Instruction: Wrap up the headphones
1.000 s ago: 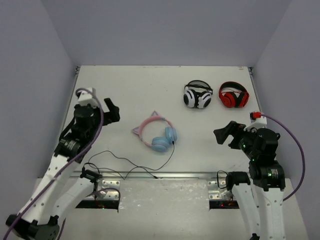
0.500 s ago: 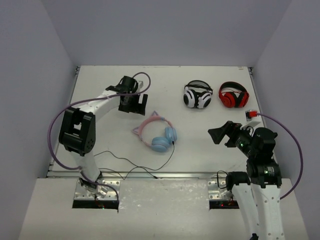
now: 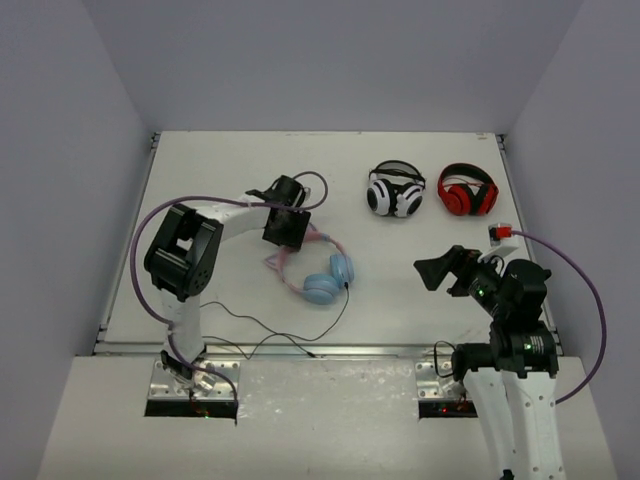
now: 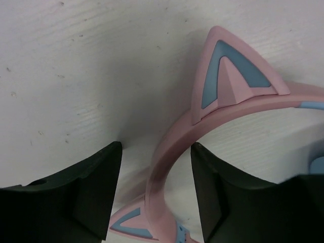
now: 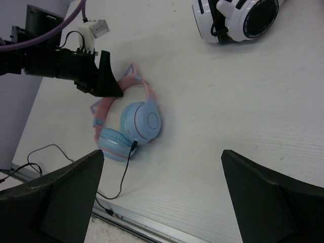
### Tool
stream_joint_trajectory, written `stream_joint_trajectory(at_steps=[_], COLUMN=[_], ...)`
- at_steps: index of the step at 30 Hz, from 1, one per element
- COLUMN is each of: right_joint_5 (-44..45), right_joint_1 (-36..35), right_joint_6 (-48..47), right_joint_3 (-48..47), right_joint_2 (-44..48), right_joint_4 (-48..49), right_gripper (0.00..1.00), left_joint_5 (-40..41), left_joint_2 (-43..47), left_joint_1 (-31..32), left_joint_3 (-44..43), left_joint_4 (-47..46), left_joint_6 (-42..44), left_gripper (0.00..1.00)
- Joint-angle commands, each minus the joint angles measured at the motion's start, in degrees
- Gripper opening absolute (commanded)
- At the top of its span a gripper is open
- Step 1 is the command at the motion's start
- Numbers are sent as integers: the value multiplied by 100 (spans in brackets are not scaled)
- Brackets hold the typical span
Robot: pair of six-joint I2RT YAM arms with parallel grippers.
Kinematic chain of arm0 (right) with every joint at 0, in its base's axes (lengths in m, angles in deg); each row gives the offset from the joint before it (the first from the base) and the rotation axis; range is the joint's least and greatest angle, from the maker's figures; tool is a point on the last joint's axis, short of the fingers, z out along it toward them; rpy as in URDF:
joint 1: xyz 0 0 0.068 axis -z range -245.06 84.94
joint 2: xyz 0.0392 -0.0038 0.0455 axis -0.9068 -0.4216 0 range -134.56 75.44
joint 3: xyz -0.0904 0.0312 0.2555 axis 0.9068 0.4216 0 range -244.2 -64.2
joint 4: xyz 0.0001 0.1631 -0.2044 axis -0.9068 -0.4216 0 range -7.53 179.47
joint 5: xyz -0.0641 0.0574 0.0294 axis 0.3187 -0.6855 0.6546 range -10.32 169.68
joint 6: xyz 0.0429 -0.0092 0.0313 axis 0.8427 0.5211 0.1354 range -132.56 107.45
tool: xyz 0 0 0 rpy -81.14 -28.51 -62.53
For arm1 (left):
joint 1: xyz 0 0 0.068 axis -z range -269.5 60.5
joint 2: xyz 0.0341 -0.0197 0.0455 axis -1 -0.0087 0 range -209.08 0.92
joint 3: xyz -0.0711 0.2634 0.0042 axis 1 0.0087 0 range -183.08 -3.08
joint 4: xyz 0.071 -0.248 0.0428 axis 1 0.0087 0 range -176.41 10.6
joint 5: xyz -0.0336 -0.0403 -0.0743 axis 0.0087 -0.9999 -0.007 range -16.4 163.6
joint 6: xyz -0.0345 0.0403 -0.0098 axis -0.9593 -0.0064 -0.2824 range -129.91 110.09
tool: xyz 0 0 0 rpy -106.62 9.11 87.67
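**Top view.** The headphones (image 3: 312, 268) lie flat on the worktop (image 3: 200, 170), with the pink headband on the far side and the light-blue earcups (image 3: 328, 280) on the near side. The left pincer (image 3: 285, 228) is down at the far-left part of the headband, by the cat ears. The right pincer (image 3: 440, 270) hangs well to the right of the headphones and touches nothing. The black cable (image 3: 262, 338) leaves the right-hand earcup and trails in loose loops to the near-left of the headphones, with none of it wound. The white-and-black headphones (image 3: 395, 190) and red-and-black headphones (image 3: 468, 192) sit beyond and to the right of the headphones, well apart from them. They are not part of this job.

**Left wrist view.** The fingers (image 4: 81, 197) are spread, one on each side of the headband (image 4: 164, 157). One cat ear (image 4: 230, 76) lies just beyond the tips. The jaws are closing but a gap shows on both sides of the band, so nothing is clamped. Whether the tips touch the worktop, I cannot tell.

**Right wrist view.** The right pincer's jaws gape wide with nothing between them. The headphones lie ahead of it, and the left pincer shows at their headband end.

**Judgement.**
- **Step in hand:** this looks like the first grasp, on the headband. Wrapping has not begun.
- **Next move:** the left pincer probably needs to finish closing squarely across the band, which is curved and smooth and may slide out sideways.
- **After that:** with the headphones steadied, the right pincer would have to fetch the cable close to the earcup. The cable is thin and lies flat, so that calls for a low, careful pinch.
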State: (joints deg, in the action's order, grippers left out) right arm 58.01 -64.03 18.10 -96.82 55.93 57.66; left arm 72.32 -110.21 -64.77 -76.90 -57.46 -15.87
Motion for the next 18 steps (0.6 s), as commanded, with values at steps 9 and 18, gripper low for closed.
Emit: stream_joint_trajectory(at_steps=[9, 18], right_joint_5=[-223, -1143], right_joint_1=[19, 19], right_joint_6=[212, 213], right_joint_3=[19, 675], right_joint_2=[-1, 52], right_joint_4=[430, 1488], right_gripper=[99, 99], left_joint_5=[901, 1681], left_joint_2=[206, 1880], left_joint_1=[93, 102], left_joint_3=[606, 702], left_joint_4=[-56, 233], left_joint_6=[-599, -1065], left_gripper=[20, 0])
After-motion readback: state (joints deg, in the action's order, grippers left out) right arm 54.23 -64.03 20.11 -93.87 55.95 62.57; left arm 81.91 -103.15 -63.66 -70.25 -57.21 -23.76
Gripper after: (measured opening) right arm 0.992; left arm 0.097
